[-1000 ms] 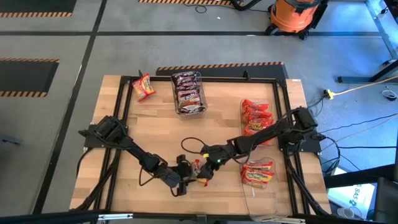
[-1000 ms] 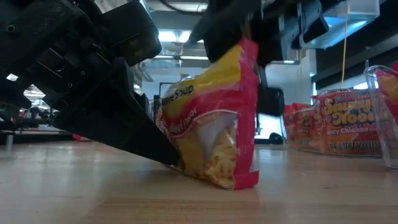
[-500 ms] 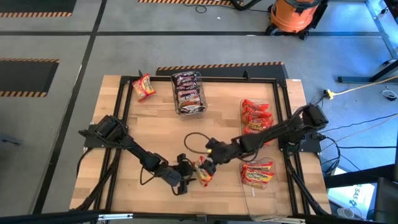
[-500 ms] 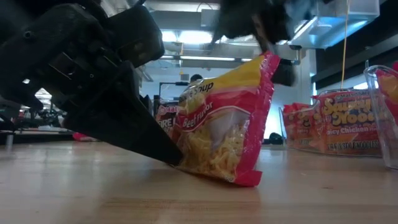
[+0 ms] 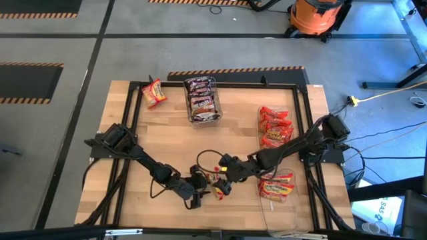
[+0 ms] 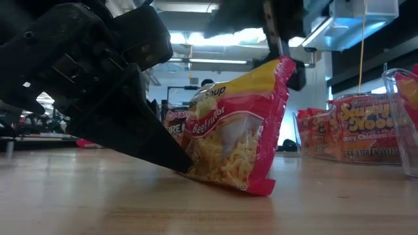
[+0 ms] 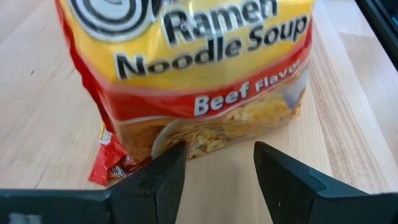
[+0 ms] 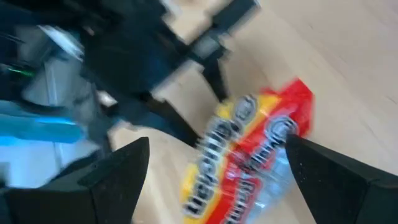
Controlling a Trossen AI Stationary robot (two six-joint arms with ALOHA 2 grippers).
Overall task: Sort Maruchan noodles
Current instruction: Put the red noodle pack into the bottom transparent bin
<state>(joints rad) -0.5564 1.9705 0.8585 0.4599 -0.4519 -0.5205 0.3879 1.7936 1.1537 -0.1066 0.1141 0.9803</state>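
Observation:
One yellow-and-red Maruchan noodle packet (image 6: 235, 130) stands tilted on its lower edge on the wooden table (image 5: 160, 127), near the front middle. My left gripper (image 5: 208, 192) lies low and open at the packet's foot, the packet (image 7: 199, 81) filling its wrist view. Above the packet, my right gripper (image 8: 217, 143) hangs wide open, its fingers spread to either side of the packet (image 8: 249, 155) below. My left gripper has one fingertip (image 6: 183, 166) against the packet's lower edge (image 7: 186, 149), coming in low and slanting down from the table's left. The packet stands on that edge, leaning away from the finger. My right gripper has one finger (image 6: 295, 72) beside the packet's top corner (image 6: 282, 65); I cannot tell whether it touches.
A clear bin of dark packets (image 5: 202, 100) stands at the far middle. A row of red packets (image 5: 275, 125) is at the right, and a clear bin with a packet (image 5: 277, 187) at the near right. A loose packet (image 5: 154, 93) lies at the far left corner.
My right gripper has risen off the packet's top and turned, staying wide open. The packet has tipped from nearly upright to a lean, its top going away from my left gripper while its lower edge stayed on the table.

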